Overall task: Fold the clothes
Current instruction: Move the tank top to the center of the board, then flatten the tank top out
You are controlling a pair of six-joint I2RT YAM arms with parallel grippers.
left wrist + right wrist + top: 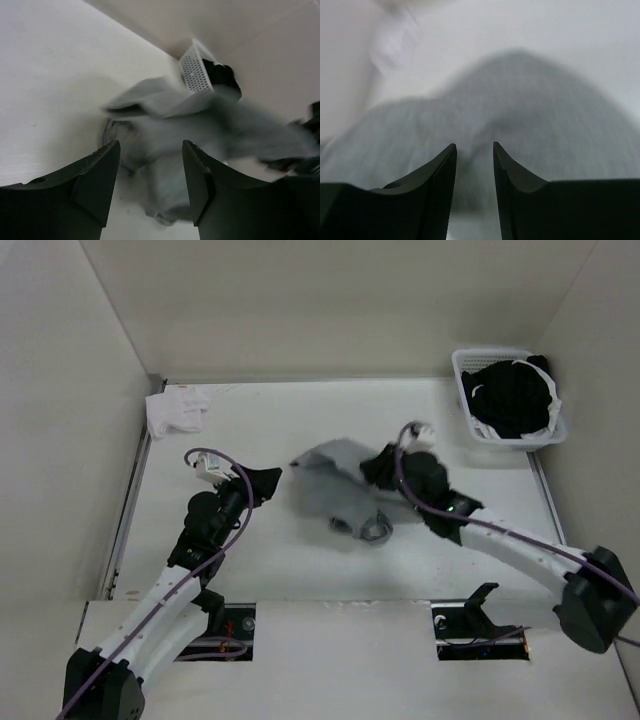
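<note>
The clothes [335,490] are a light grey top moving, partly in the air, over the middle of the table, with a strap loop showing at its near edge. My left gripper [272,478] hovers just left of the cloth; in the left wrist view it [151,142] is open, with the blurred grey fabric [200,125] ahead of it. My right gripper [372,465] is at the cloth's right side. In the right wrist view it [474,145] has its jaws parted, and grey cloth [530,100] fills the view just beyond the tips.
A white basket [500,440] holding a black garment [512,395] stands at the back right, also seen as a basket [196,72] from the left wrist. A small white cloth [177,410] lies in the back left corner. Walls enclose the table on three sides.
</note>
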